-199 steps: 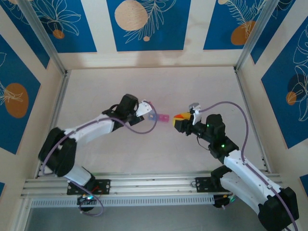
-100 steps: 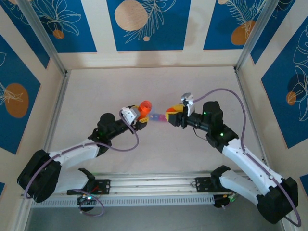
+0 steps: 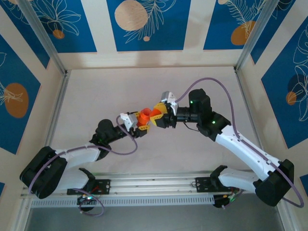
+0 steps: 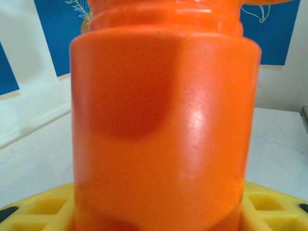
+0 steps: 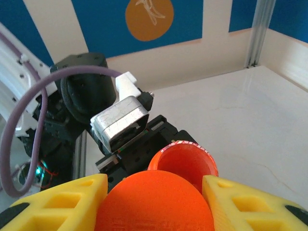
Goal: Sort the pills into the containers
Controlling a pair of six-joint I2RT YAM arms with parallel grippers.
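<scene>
Setting: white tabletop (image 3: 96, 91) inside a booth of pale walls hung with blue leaf-print panels (image 3: 144, 24).
Orange bottle (image 3: 143, 117): near the middle of the table, where the two arms meet; its mouth is open and faces up, and the left wrist view shows a threaded neck above a smooth body.
Left gripper (image 3: 143, 123): yellow fingers (image 4: 38, 211) about half open on the bottle's body, one on each side.
Orange cap (image 5: 154, 202): rounded, close to the bottle's open mouth; whether they touch cannot be told.
Right gripper (image 5: 154, 185): yellow fingers (image 5: 57, 202) clamped on the cap from both sides.
Silver camera housing (image 5: 119, 120): on the left wrist, just behind the bottle.
Purple cables (image 3: 219, 86): one loops along each arm.
</scene>
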